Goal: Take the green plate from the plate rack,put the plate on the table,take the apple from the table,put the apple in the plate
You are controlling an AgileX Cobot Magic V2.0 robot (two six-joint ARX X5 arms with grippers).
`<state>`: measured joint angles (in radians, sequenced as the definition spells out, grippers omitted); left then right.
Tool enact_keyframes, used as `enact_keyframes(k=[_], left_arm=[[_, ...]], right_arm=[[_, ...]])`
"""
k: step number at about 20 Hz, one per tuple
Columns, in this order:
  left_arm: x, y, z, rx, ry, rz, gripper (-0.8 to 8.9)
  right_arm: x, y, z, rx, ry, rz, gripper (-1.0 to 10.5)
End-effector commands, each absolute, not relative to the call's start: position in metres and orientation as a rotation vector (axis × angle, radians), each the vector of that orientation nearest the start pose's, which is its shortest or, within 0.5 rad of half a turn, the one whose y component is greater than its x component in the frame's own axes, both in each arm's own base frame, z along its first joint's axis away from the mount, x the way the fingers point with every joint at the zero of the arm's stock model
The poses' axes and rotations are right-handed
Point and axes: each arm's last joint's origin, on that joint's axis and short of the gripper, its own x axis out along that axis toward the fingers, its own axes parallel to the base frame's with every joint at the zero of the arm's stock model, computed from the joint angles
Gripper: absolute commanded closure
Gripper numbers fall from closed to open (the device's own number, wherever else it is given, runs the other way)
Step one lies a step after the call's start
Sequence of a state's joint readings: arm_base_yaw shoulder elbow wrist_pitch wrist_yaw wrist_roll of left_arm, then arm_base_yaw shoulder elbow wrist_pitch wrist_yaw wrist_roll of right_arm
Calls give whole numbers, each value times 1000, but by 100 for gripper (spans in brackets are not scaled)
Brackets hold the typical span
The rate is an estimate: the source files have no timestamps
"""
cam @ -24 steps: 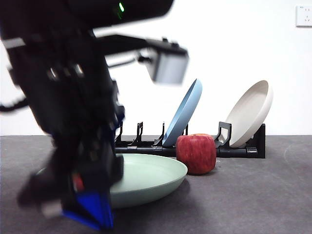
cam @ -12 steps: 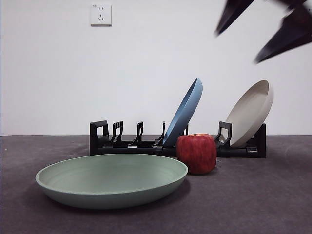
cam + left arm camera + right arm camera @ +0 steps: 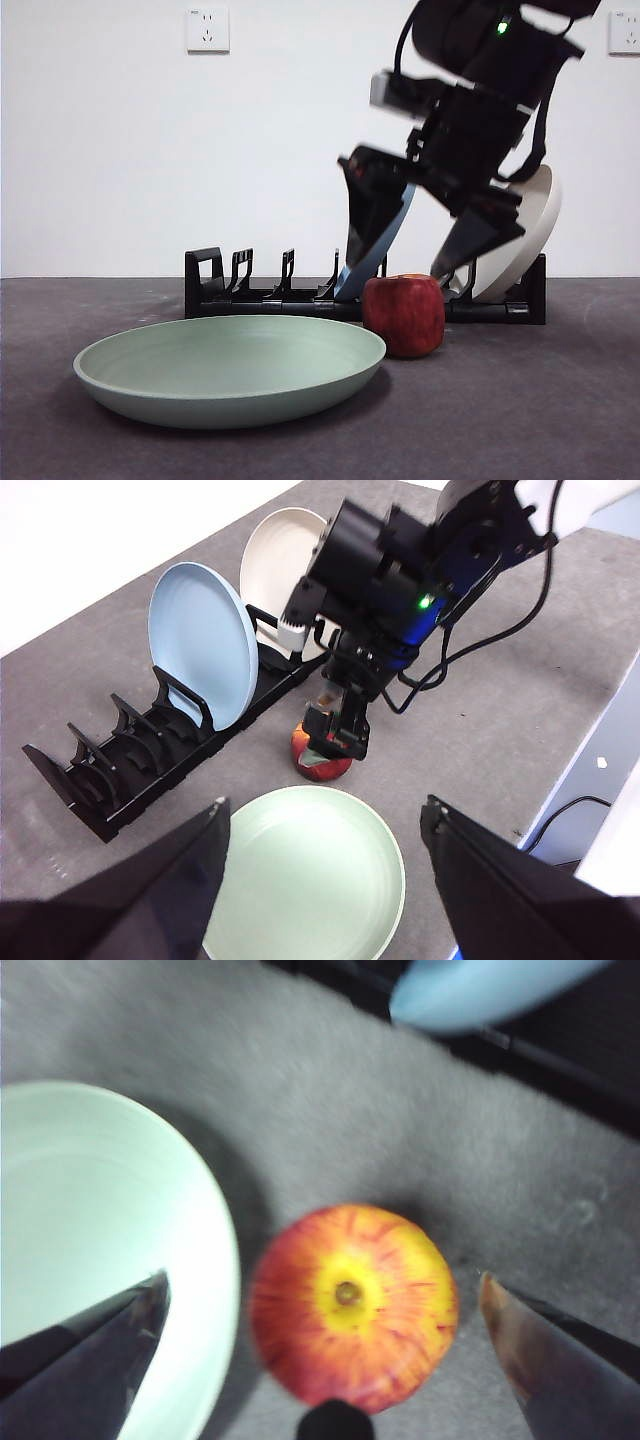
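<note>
A plain white wall with a socket plate (image 3: 207,29) stands behind the dark grey table (image 3: 520,410), and the black plate rack (image 3: 260,296) runs along the table's far side. The front view shows the green plate (image 3: 230,370) lying flat on the table in front of the rack, with the apple (image 3: 404,315) just beside its rim, between plate and rack. The blue plate (image 3: 385,232) and the beige plate (image 3: 525,235) lean in the rack's slots behind. In that level view the right gripper (image 3: 415,265) hangs dark and blurred above the apple, its jaws spread wide to either side and not touching the fruit. The right wrist view adds what the front cannot: the apple's yellow crown and stem pit (image 3: 348,1293) seen from above, centred between the parted jaws, with the green plate's rim close alongside. The left wrist view looks down on the whole layout from higher up, showing the round face of the blue plate, the empty slots at one end of the rack, and the left gripper (image 3: 325,830) held well above the green plate, its jaws apart and holding nothing.
</note>
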<state>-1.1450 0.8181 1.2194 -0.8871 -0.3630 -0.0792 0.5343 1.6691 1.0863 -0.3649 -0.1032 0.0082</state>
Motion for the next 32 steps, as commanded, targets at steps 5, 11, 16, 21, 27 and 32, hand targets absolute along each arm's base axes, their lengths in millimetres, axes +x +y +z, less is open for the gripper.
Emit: enact_keyframes(k=[5,11,16,21,27,32], left_arm=[[61,-110,402,260,395,-747,491],[61,-110,402,260,395,-746,494],[61,-109,401,264,399,-746,495],[61,-109,401,264,399,-746,495],[61,-109,401,263,400,-747,499],[61,-109,401,263,400,-749,500]], right_arm=[[299,182,172,-210,1023,542,425],[299,182,172,-208,1025,541,890],[293,179,192,-202,982,544,959],[262,183,253,-152,797,586,959],[233,237,242,-157,786,735,959],[223,275,199,-248,848,761,959]])
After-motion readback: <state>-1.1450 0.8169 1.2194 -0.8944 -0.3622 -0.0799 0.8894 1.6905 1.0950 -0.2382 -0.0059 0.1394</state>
